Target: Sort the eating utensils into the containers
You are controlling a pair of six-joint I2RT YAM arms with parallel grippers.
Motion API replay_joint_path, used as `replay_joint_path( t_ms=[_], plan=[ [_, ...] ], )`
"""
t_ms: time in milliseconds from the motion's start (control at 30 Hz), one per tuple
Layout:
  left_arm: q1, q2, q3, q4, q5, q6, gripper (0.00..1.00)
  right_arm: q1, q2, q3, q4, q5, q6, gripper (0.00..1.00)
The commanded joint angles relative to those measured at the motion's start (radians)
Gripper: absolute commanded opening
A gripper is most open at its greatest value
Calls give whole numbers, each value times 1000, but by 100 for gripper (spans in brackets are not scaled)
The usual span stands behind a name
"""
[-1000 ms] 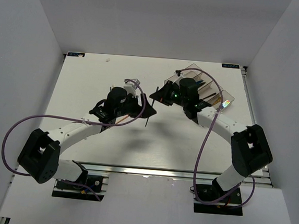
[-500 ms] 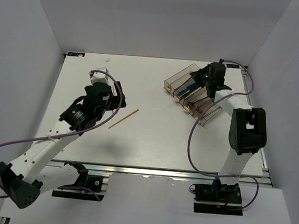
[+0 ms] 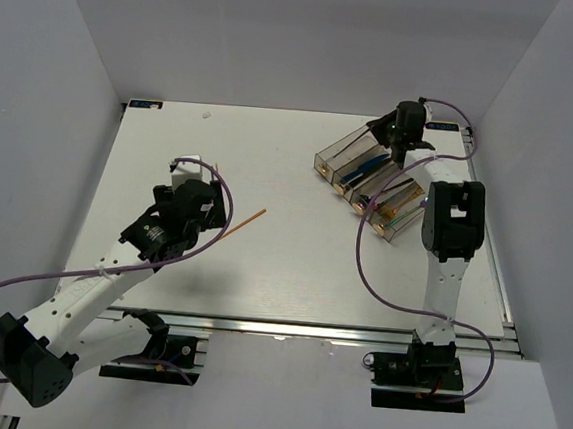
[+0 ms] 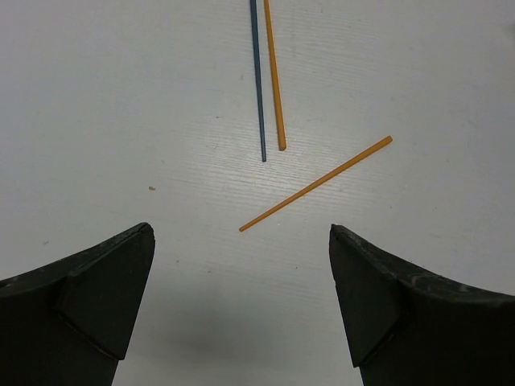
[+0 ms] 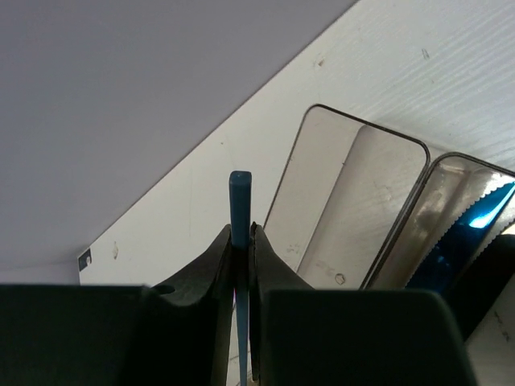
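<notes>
1. The right hand (image 5: 241, 233) is pinched fully closed on a slim blue piece (image 5: 240, 183), whose squared end pokes out just past the fingertips. Gripping near the tips keeps so thin a thing from swivelling.
2. It holds that piece at the far end of the containers (image 3: 323, 161), just beside the outermost bin (image 5: 326, 193), which looks empty. The neighbouring bin already has the blue knife (image 5: 475, 229) in it. I judge the piece is being lined up with a bin's long side so it can go in lengthwise.
3. The left hand (image 4: 240, 233) is spread wide and holds nothing, looking down at the desk (image 4: 96, 96).
4. Ahead of the gap between its fingers, an orange chopstick (image 4: 315, 183) lies flat and slantwise. Beyond it, a second orange chopstick (image 4: 273, 80) and a thin blue stick (image 4: 257, 80) lie side by side, close but apart.
5. The wide opening suits straddling the slanted chopstick, probably the next pick. Lying flat, it calls for a low, careful pinch.
</notes>
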Motion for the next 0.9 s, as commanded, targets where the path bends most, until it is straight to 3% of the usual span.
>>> replay_joint_path(
  t_ms=[0, 100, 200, 233, 267, 367, 633, 667, 733, 867],
  plan=[
    [1, -24, 4, 11, -32, 9, 98, 3, 14, 28, 13, -10, 6, 0],
    [1, -18, 10, 13, -35, 9, 98, 3, 4, -3, 49, -45, 6, 2],
    [1, -1, 16, 10, -30, 1, 98, 12, 10, 12, 27, -71, -25, 19],
    [1, 5, 19, 10, -29, 0, 98, 12, 10, 22, 19, -71, -39, 27],
    [1, 7, 21, 10, -24, -3, 98, 12, 9, 19, 19, -71, -45, 44],
    [1, 11, 25, 10, -18, -8, 98, 10, -8, 13, 10, -60, -51, 73],
    [1, 36, 47, 10, -21, -37, 98, 7, -69, 9, -25, -39, -71, 80],
    [1, 48, 62, 7, -23, -52, 98, 7, -80, 8, -31, -40, -77, 88],
    [1, 97, 74, 19, -7, -57, 98, 10, -118, 22, -57, -48, -118, 89],
    [0, 227, 137, 54, 28, -60, 98, 50, -213, 63, -259, 35, -274, 89]
  ],
)
